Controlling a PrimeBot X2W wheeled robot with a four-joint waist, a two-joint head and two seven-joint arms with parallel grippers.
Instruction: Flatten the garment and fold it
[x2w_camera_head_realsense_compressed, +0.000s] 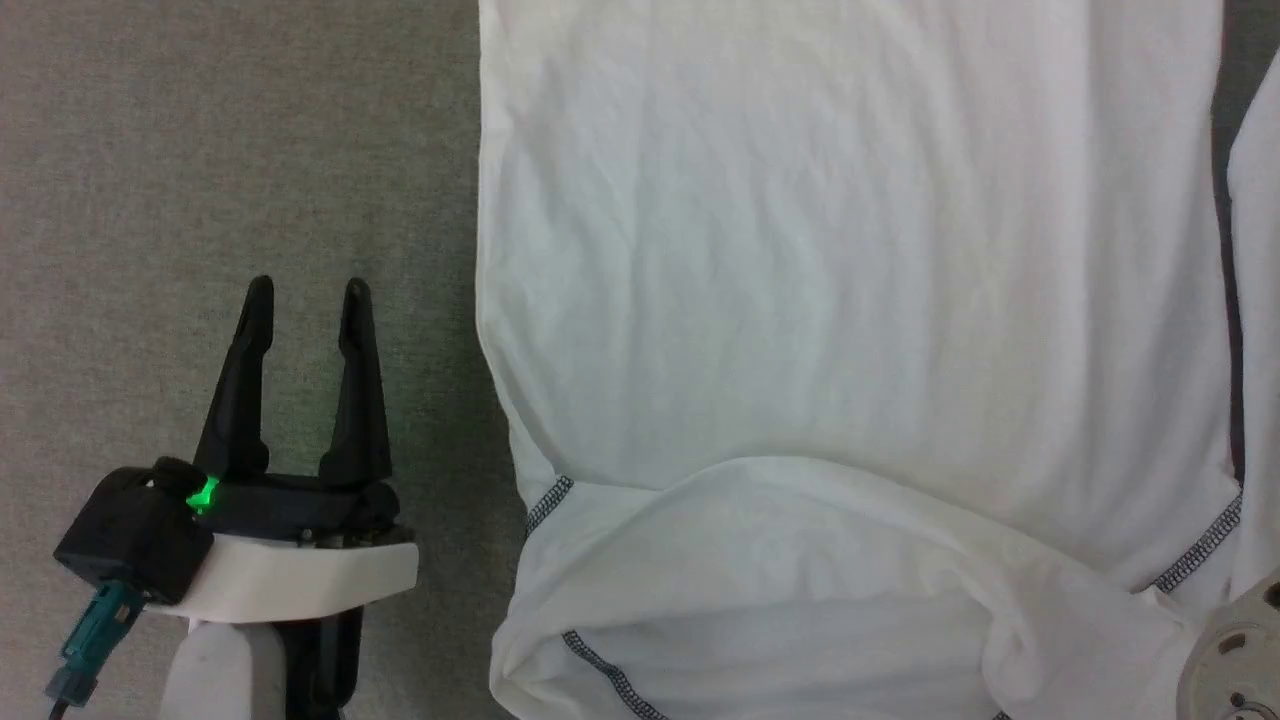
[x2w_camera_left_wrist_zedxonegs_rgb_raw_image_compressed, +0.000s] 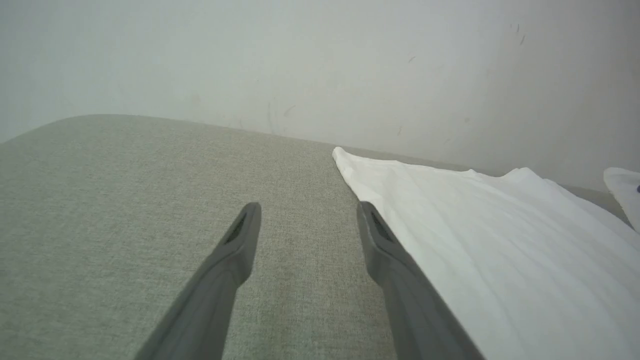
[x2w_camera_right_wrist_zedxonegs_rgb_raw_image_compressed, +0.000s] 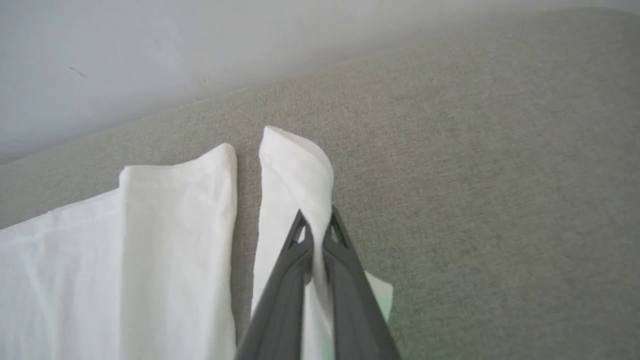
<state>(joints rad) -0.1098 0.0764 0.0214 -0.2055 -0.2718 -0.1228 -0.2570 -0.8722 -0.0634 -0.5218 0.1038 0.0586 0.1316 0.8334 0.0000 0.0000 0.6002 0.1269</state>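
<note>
Left gripper (x2w_camera_head_realsense_compressed: 308, 290) hovers over bare grey cloth-covered surface (x2w_camera_head_realsense_compressed: 230, 150), its two dark fingers spread wide with nothing between them. A small green light (x2w_camera_head_realsense_compressed: 203, 493) glows at the base of the fingers, and a teal connector (x2w_camera_head_realsense_compressed: 95, 630) hangs from the black housing beside the pale forearm. In the left wrist view the same gripper (x2w_camera_left_wrist_zedxonegs_rgb_raw_image_compressed: 308, 207) points toward the far edge of the surface, where a pale wall (x2w_camera_left_wrist_zedxonegs_rgb_raw_image_compressed: 300, 60) rises, and its right-hand finger sits just beside the shirt's side edge, though whether it touches cannot be told.

To the right lies the white shirt (x2w_camera_head_realsense_compressed: 850, 250), spread mostly flat with soft wrinkles across its body. Its far corner (x2w_camera_left_wrist_zedxonegs_rgb_raw_image_compressed: 342, 155) reaches close to the far edge of the surface. Nearer the robot, a loose layer of the fabric is bunched over the body, and grey zigzag stitching (x2w_camera_head_realsense_compressed: 548, 503) runs along the seams there, on the left and again on the right (x2w_camera_head_realsense_compressed: 1200, 545).

Farther right, a sleeve (x2w_camera_right_wrist_zedxonegs_rgb_raw_image_compressed: 295, 165) lies alongside the body (x2w_camera_right_wrist_zedxonegs_rgb_raw_image_compressed: 150, 250), apart from it by a narrow strip of grey surface. The right gripper (x2w_camera_right_wrist_zedxonegs_rgb_raw_image_compressed: 316, 220) has its fingers pinched together on this sleeve, thin white fabric caught between them, and the sleeve's end extends beyond the fingertips toward the far edge.
</note>
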